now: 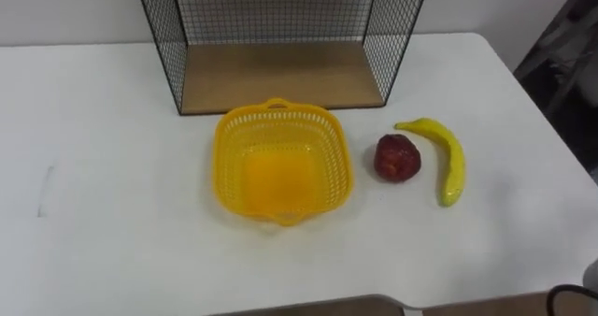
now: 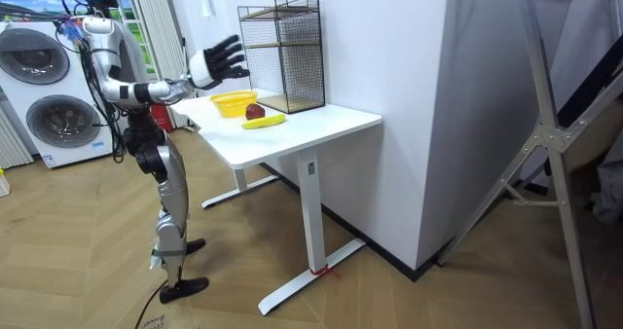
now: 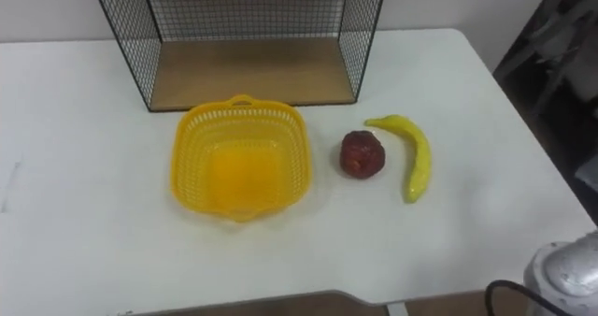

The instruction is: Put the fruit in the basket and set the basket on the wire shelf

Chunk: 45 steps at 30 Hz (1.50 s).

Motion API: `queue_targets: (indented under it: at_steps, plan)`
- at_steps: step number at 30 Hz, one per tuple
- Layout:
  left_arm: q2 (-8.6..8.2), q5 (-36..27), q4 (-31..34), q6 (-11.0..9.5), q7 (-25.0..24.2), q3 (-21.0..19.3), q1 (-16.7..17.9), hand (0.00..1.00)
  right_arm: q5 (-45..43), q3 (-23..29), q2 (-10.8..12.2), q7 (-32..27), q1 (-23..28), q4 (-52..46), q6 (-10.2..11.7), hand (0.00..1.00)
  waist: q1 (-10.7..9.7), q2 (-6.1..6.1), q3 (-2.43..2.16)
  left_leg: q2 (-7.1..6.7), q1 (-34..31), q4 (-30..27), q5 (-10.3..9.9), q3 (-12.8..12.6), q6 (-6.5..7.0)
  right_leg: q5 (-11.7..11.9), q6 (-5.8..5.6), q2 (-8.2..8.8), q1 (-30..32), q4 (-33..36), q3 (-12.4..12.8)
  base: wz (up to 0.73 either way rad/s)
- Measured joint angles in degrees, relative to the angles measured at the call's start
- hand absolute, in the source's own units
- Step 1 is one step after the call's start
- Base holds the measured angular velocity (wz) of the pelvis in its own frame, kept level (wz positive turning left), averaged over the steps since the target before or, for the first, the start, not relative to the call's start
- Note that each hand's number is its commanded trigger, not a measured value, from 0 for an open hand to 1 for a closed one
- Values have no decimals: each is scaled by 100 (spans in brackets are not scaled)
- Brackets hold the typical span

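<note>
Sitting empty on the table [image 1: 93, 166], the yellow basket [image 1: 282, 163] has the wire shelf [image 1: 280, 45] at twelve o'clock, red fruit [image 1: 397, 157] and banana [image 1: 443, 157] at three; right hand [image 2: 206, 68] raised, fingers spread apart.

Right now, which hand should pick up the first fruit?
Right, probably: the red fruit and the banana both lie to the right of the basket, and the right hand is raised open near the table.

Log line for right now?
stage: not started | basket: empty, on table before wire shelf | red fruit, banana: right of basket | right hand: raised, open
</note>
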<state>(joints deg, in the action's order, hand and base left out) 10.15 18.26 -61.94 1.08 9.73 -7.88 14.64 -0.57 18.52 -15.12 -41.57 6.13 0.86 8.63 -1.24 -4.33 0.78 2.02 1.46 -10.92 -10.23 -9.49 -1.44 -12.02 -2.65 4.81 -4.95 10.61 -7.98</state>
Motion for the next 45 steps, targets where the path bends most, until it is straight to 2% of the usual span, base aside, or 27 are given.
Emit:
queue_targets:
  at_steps: [4, 6, 11, 14, 20, 23, 30, 45]
  plan:
    - [-4, 17, 14, 1, -81, 38, 53, 0, 10, -326, -92, 683, -46, 3, -6, 0, 36, 84, -45, 0, -11, -2, 1, 36, 0, 2, 0, 2, -10, -1, -53, 6]
    - [-5, 18, 15, 19, -166, 156, 71, 0, 14, -579, -147, 1111, -66, 7, -11, 0, 49, 155, -83, 0, -9, -2, 3, 48, 0, 1, 0, 6, -20, 0, -86, 2]
    - [-21, 20, 10, 13, -319, 260, 45, 0, 33, -1041, -167, 1934, -72, 62, -77, 0, 128, 179, -61, 0, 60, -38, 6, 83, 0, 1, 1, 6, -149, -4, -103, 3]
    - [-20, 19, 23, 8, -410, 265, 6, 0, 31, -1251, -163, 2393, -70, 144, -77, 0, 150, 127, -21, -5, 66, -78, 5, 167, 0, 1, 1, 10, -202, -7, -178, 12]
    - [-41, 41, 66, 11, -543, 453, 23, 0, 2, -1616, -131, 3015, -63, 134, -81, 0, 218, 122, -26, -6, 17, -92, 5, 197, 0, 3, 5, 3, -215, -4, -159, 1]
    - [-44, 134, 64, 12, -544, 479, -17, 0, 11, -1626, -69, 3063, -65, 149, -81, 0, 310, 141, -25, -8, 11, -140, 6, 198, 2, 5, 7, 3, -197, -3, -167, 0]
    - [-49, 152, 149, 9, -528, 495, -60, 0, 30, -1636, -53, 3050, -101, 149, -80, 0, 318, 204, -27, -8, 5, -163, 4, 219, 3, 6, 10, 3, -188, -5, -194, 1]
    - [-50, 155, 156, 16, -499, 491, -99, 0, 37, -1745, 26, 3030, -108, 592, -78, 0, 341, 189, -40, -8, 11, -168, 5, 218, 3, 7, 10, 3, -192, -3, -208, 0]
